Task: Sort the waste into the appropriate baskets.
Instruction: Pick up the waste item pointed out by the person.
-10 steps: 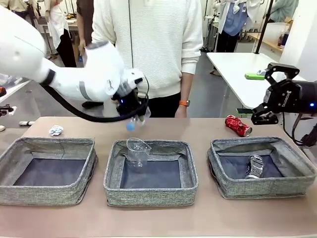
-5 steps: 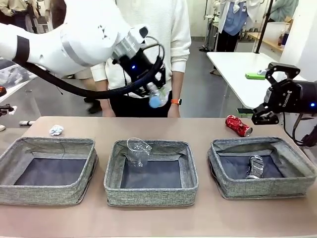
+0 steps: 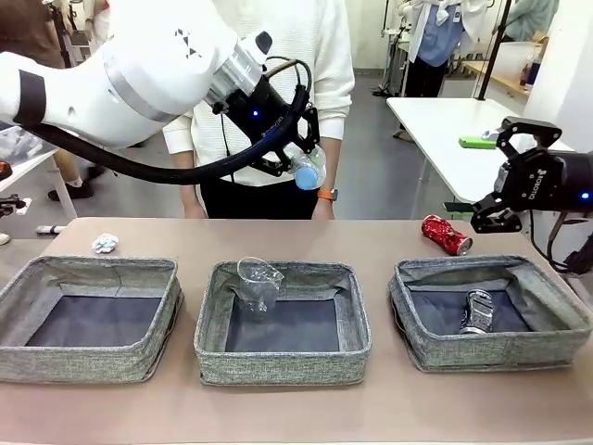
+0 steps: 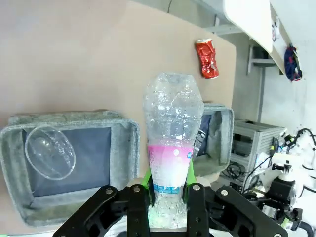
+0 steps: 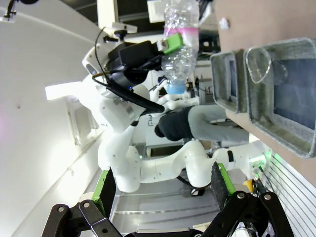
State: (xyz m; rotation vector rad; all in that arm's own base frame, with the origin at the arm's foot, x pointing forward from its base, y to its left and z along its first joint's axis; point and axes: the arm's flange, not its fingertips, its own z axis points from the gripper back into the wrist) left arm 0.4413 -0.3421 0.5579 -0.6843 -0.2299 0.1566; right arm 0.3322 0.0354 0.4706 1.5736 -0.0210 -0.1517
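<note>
- Left end effector [image 4: 168,174] clamped on the plastic bottle [image 4: 173,113], high over the tan counter [image 3: 371,239].
- Right end effector [image 3: 500,176] wide open and empty, with a white table [image 3: 435,139] behind it.

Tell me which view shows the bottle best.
Left wrist view: the bottle stands centred, label and crumpled body plain, pinched by the left gripper. In the front view its blue-capped end pokes past the gripper; in the right wrist view it hangs far off, sideways.
</note>
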